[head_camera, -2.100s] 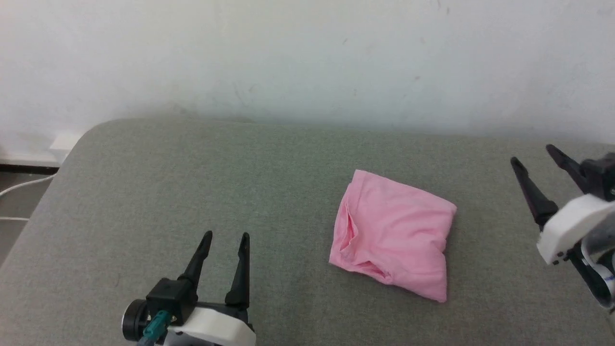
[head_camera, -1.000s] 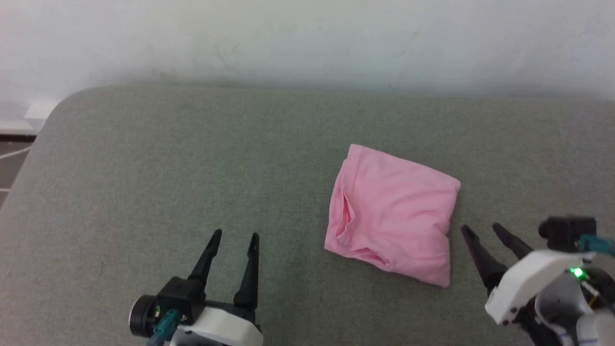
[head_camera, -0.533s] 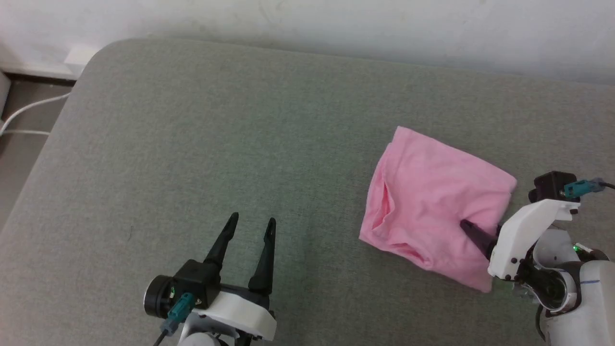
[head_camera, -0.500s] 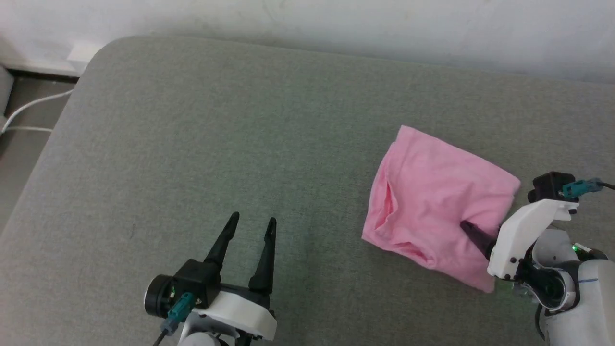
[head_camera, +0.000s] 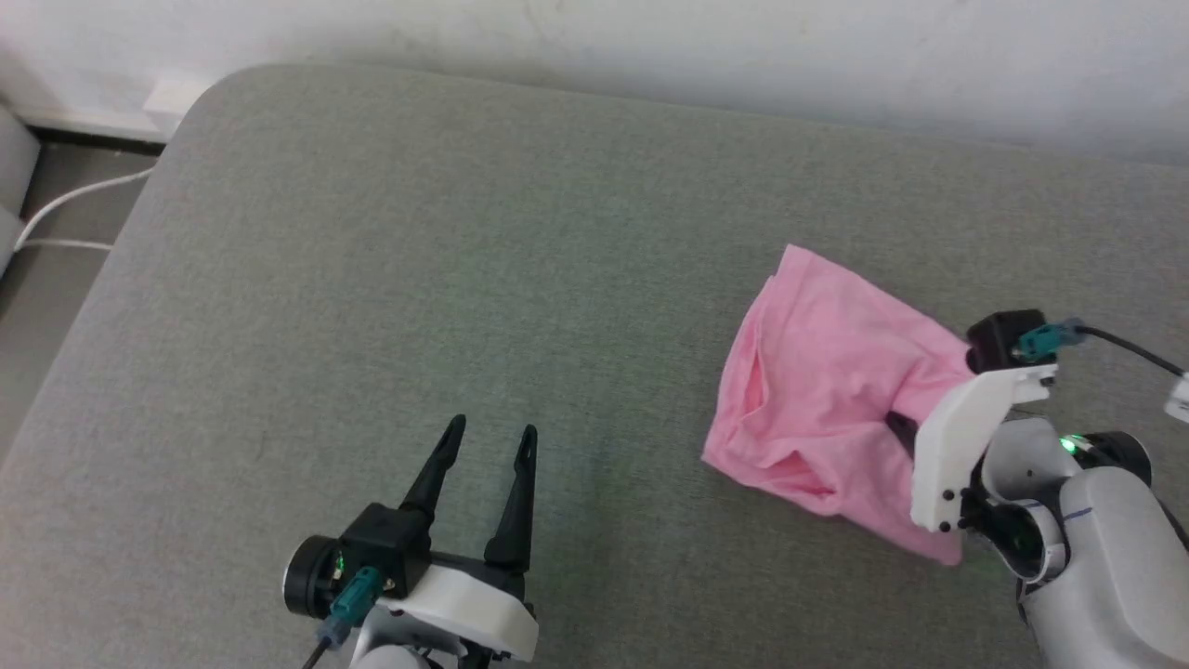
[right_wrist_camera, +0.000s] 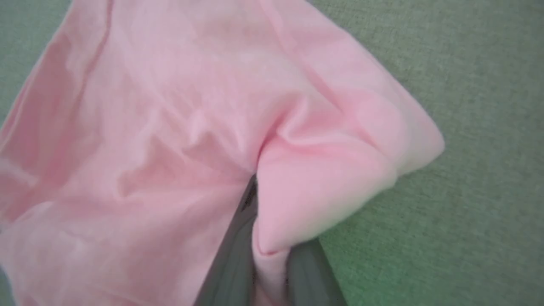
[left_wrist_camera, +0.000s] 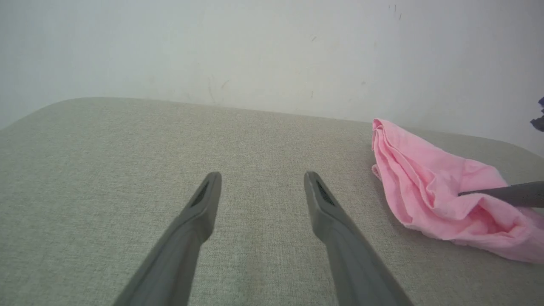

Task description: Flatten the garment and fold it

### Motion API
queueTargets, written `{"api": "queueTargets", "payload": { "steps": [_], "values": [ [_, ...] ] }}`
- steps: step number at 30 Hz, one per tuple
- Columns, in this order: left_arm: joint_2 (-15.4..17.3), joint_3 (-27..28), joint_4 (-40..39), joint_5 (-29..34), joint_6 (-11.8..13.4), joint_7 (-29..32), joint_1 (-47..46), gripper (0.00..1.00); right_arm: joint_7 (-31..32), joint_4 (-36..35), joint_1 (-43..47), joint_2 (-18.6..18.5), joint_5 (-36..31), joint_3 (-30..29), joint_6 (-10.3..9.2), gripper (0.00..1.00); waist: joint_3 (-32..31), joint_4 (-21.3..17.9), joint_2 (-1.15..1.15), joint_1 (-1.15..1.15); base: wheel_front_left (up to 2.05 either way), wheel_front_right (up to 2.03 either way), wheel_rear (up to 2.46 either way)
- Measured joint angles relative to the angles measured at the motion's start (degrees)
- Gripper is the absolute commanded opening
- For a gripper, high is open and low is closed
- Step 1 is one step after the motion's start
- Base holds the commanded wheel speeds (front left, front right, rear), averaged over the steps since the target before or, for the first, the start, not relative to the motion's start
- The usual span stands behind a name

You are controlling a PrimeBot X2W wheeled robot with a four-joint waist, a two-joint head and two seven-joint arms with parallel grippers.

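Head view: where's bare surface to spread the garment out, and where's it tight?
Widest free patch: the grey cushion between the garment and its rounded left edge, from the wall down to the open left gripper. A narrower strip runs between garment and wall. Crowded: lower right, where the right gripper pinches the cloth.

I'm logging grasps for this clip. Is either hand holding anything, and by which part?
The right hand is shut on the garment, pinching a fold of cloth near its right-side edge. The left hand is open and holds nothing.
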Motion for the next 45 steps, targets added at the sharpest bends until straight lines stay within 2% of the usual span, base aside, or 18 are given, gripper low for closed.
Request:
{"api": "queueTargets", "payload": {
  "steps": [2,5,14,19,24,28,34,39,45],
  "values": [
    [0.0,-0.1,-0.1,0.0,0.0,0.0,0.1,1.0,1.2,-1.1,0.1,-2.0,0.8,3.5,0.0,0.0,-0.6,-1.1,0.0,0.0,0.0,0.0,0.0],
    [0.0,-0.9,-0.3,0.0,0.0,0.0,0.2,1.0,4.0,-4.5,0.2,-7.1,1.8,9.1,0.01,0.0,-1.3,-3.3,0.0,0.0,0.0,0.0,0.0],
    [-0.1,-4.4,-0.5,-0.4,-0.1,0.0,-1.5,1.0,11.5,-15.6,-2.5,-28.5,8.3,22.1,0.02,0.0,-1.2,-12.0,0.0,0.0,0.0,0.0,0.0],
    [-0.1,-5.6,-0.7,-0.4,-0.1,0.0,-5.7,1.0,9.5,-16.1,-4.0,-39.9,9.8,25.3,0.02,0.0,1.2,-15.8,0.0,-0.01,0.0,0.0,0.0],
    [-0.1,-6.3,-0.7,-0.3,-0.6,0.0,-9.1,1.0,2.1,-11.8,-5.3,-46.4,10.0,25.2,0.04,0.0,5.3,-17.8,0.0,0.0,0.0,0.0,0.0],
    [-0.1,-6.9,0.0,-0.2,-0.8,0.0,-10.8,1.0,-5.8,-4.4,-5.5,-49.3,8.1,24.7,0.07,0.0,9.1,-18.2,0.0,0.01,0.0,0.0,0.0],
    [-0.1,-7.4,0.4,0.1,-1.1,0.0,-12.0,1.0,-14.1,6.7,-5.5,-50.7,5.4,21.0,0.08,0.0,14.2,-17.5,0.0,0.01,0.0,0.0,0.0],
    [-0.1,-7.4,0.2,0.2,-1.2,0.0,-12.7,1.0,-20.7,12.5,-6.4,-50.5,0.6,18.5,0.09,0.0,16.8,-16.3,0.0,0.0,0.0,0.0,0.0],
    [-0.6,-8.0,-0.1,0.3,-1.2,-0.2,-13.1,1.0,-23.6,18.2,-8.1,-47.9,-4.2,14.7,0.08,0.0,17.5,-15.0,0.0,0.0,0.0,0.0,0.0]
  ]
}}
